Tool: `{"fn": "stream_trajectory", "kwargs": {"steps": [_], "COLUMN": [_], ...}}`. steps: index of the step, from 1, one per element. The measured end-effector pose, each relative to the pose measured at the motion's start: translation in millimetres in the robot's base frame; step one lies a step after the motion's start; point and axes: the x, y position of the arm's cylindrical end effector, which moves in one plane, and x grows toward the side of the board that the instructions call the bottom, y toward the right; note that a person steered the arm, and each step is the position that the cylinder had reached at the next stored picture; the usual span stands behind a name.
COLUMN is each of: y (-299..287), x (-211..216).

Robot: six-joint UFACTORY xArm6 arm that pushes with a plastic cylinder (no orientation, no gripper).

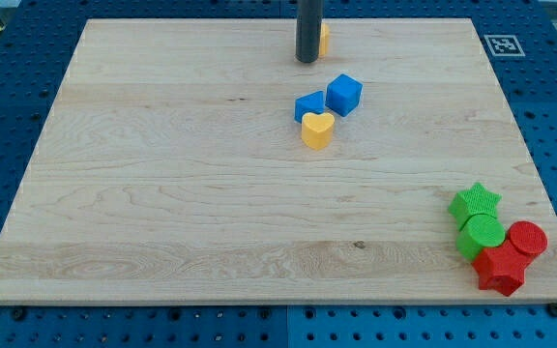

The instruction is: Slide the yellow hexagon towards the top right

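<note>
My tip (307,60) touches the yellow hexagon's (324,39) left side; push gently rightward. No pincer shows here.

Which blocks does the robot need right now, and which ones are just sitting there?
Needed for the job:
- yellow hexagon, mostly hidden behind the rod at the view's top
- my tip, just left of it

Just lying about:
- yellow heart
- blue cube
- second blue block
- green star
- green cylinder
- red cylinder
- second red block
</note>
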Motion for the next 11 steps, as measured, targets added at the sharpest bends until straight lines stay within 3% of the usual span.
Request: {"fn": "stream_trajectory", "kwargs": {"steps": [3, 6, 11], "y": [-31, 46, 108], "x": [-26, -27, -48]}}
